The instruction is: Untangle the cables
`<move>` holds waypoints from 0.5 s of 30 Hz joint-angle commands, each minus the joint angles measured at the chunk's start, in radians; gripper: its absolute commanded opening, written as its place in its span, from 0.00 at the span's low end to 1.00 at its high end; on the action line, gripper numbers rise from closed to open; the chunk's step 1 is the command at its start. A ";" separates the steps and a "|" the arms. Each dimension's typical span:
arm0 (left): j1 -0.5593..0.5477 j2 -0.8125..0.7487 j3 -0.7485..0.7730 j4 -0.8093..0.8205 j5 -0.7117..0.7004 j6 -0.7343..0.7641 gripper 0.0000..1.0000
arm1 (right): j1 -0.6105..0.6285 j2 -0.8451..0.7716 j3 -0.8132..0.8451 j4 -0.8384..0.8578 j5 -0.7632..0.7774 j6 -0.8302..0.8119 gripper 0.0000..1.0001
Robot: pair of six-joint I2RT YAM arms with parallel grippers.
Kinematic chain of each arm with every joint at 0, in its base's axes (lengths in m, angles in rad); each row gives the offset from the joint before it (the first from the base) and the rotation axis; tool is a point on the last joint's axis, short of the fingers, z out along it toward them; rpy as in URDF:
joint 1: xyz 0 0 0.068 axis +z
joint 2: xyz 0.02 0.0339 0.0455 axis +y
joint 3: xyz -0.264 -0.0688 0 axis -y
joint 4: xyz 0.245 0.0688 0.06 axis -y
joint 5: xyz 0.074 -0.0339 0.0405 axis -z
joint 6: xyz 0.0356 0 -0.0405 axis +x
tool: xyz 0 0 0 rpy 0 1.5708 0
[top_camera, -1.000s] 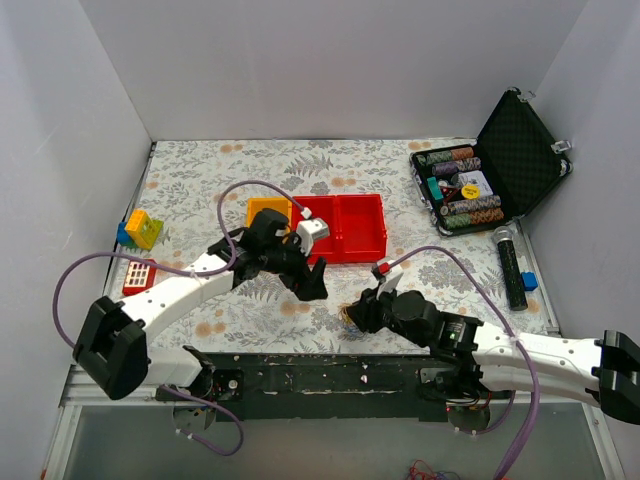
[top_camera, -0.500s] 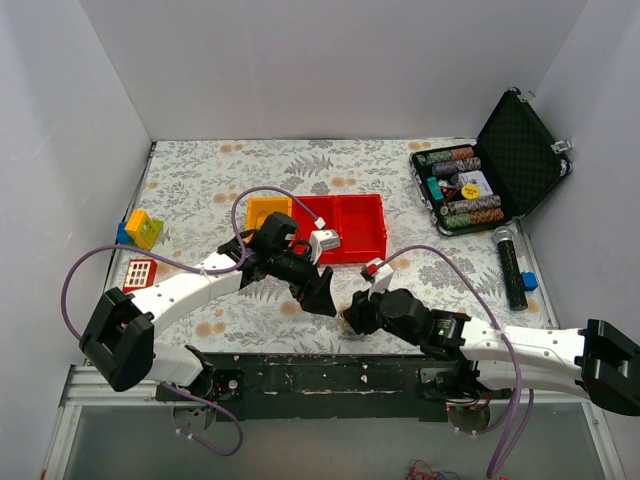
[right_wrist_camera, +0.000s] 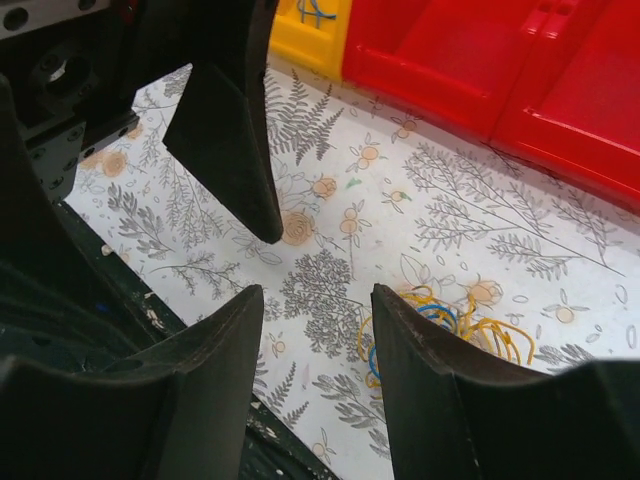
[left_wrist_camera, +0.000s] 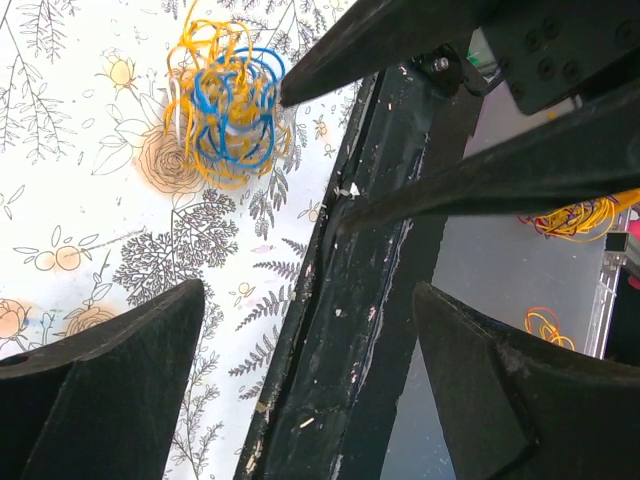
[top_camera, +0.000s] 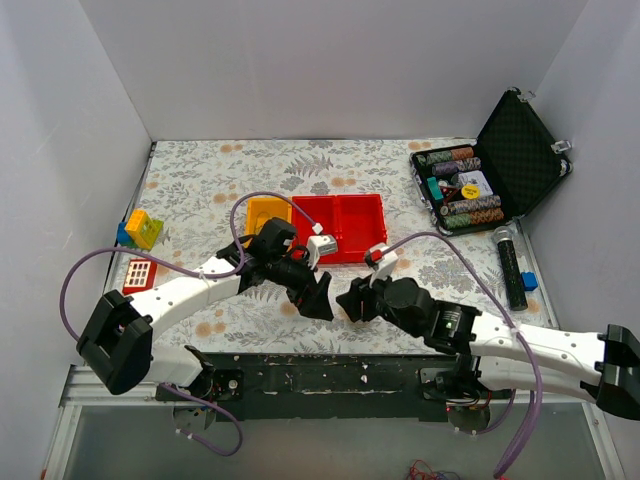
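The cables (left_wrist_camera: 225, 105) are a small clump of thin yellow-orange, blue and whitish wires lying on the floral table cover near the table's front edge. In the right wrist view the cables (right_wrist_camera: 455, 325) lie just right of my right gripper (right_wrist_camera: 318, 300), partly behind its right finger (right_wrist_camera: 430, 380). That gripper is open and empty. My left gripper (left_wrist_camera: 308, 292) is open and empty over the black front rail. In the top view the left gripper (top_camera: 318, 297) and the right gripper (top_camera: 352, 300) face each other closely, and the clump is hidden.
Red bins (top_camera: 345, 225) and a yellow bin (top_camera: 265, 212) stand just behind the grippers. An open black case of poker chips (top_camera: 480, 185) is at the back right, with a black cylinder (top_camera: 513, 265) beside it. Coloured blocks (top_camera: 140, 230) lie at the left. The black rail (top_camera: 330, 370) marks the front edge.
My left gripper has moved right and toward the front edge. My right gripper has risen a little and now covers the clump in the top view.
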 commanded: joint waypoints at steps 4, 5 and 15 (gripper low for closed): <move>-0.014 0.006 0.005 0.067 0.000 -0.036 0.81 | 0.001 -0.195 -0.056 -0.196 0.116 0.040 0.57; -0.019 0.022 0.017 0.079 -0.020 -0.044 0.81 | 0.000 -0.222 -0.065 -0.212 0.127 0.051 0.57; -0.083 0.266 0.189 0.128 -0.196 -0.021 0.75 | -0.010 -0.251 -0.116 -0.295 0.214 0.141 0.58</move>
